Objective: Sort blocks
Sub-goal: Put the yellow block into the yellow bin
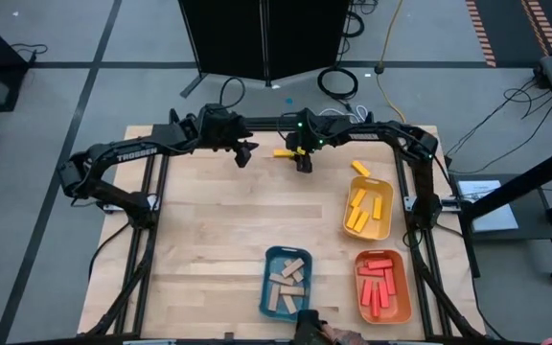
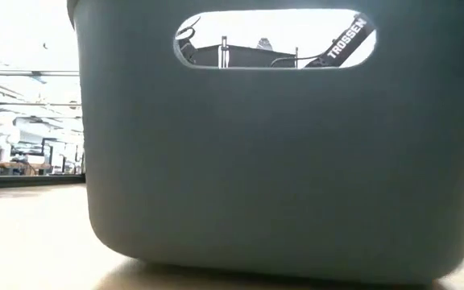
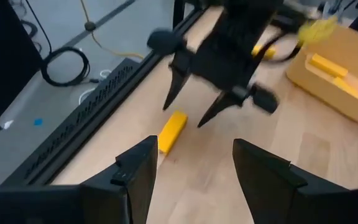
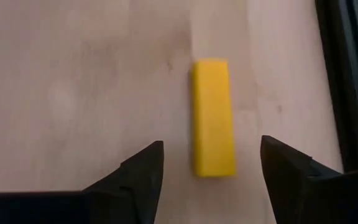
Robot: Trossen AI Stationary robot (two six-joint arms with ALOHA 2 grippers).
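A pale wooden table [image 1: 209, 240] is seen from above, framed by dark rails. Three rounded trays are set on its right half: a yellow tray [image 1: 384, 222] toward the far side, an orange tray [image 1: 402, 309] at the near right edge, and a blue tray [image 1: 268, 287] just beside the orange one. In the low view, nearly everything is blocked by a grey bin [image 2: 280, 161] with a handle slot. A coiled black cable [image 1: 337, 81] and a yellow cable [image 1: 387, 38] are spotted on the floor beyond the table.
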